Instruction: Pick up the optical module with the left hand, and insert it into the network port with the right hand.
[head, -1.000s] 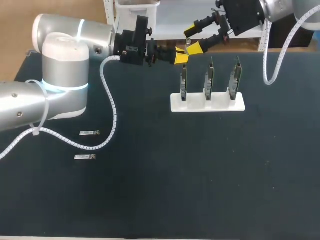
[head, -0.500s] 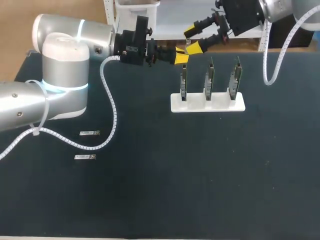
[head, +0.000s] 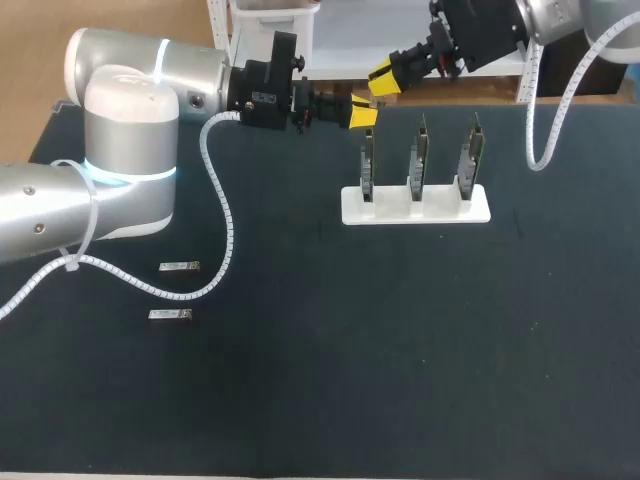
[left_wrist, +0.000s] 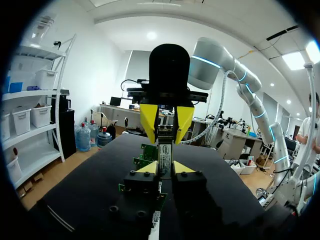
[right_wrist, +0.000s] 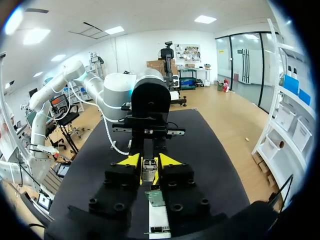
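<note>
The hand-over is under way above the far edge of the tabletop (head: 400, 350), toward 12 o'clock in the head view. The left claw (head: 362, 113) grips the module (left_wrist: 165, 152) by one end, and the right claw (head: 384, 78) is still closing on its other end. Next, as I judge it, the left claw must let go and back straight off. The right claw then carries the module to a port on the boards (head: 420, 160) in the white stand (head: 415, 213), at 5 o'clock from the claws.
</note>
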